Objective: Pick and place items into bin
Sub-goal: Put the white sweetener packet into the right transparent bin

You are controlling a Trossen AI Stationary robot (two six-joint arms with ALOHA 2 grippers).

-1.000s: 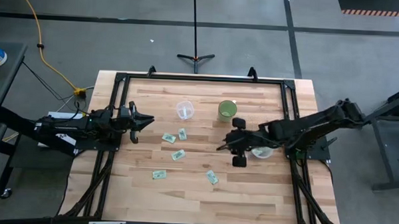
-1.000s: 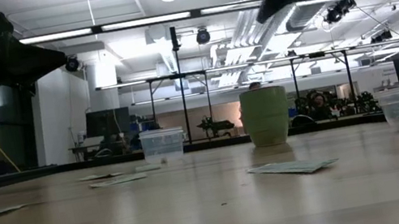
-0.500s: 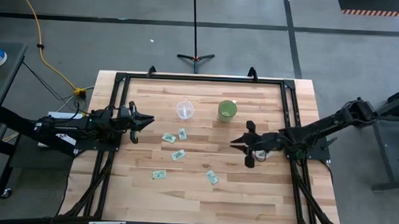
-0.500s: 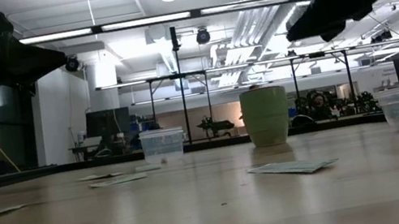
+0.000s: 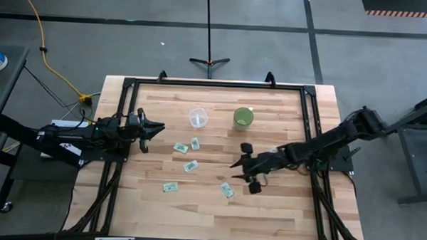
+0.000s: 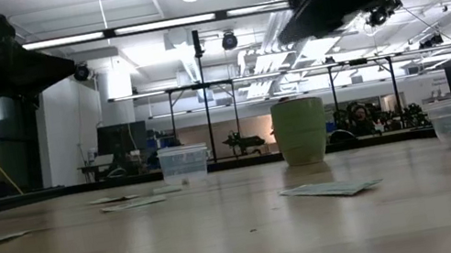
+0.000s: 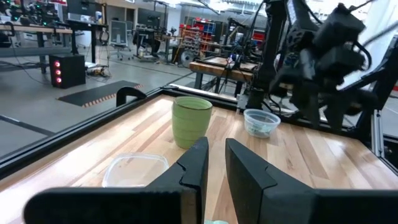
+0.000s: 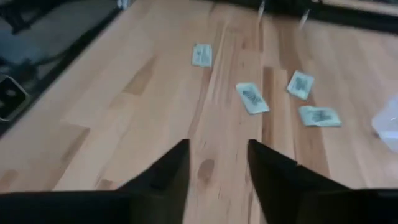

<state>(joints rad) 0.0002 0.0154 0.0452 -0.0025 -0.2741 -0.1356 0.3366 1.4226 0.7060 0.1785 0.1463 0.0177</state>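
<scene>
Your right gripper [image 5: 241, 174] is open and empty, reaching for the packet [image 5: 227, 190] just below-left; descend and close.

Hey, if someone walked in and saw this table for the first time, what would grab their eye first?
Probably the right gripper, open and empty, stretched out over the middle of the table near a packet. Next, the other pale green packets scattered left of centre, with the green cup and a clear container behind them. The left gripper waits at the left edge.
</scene>
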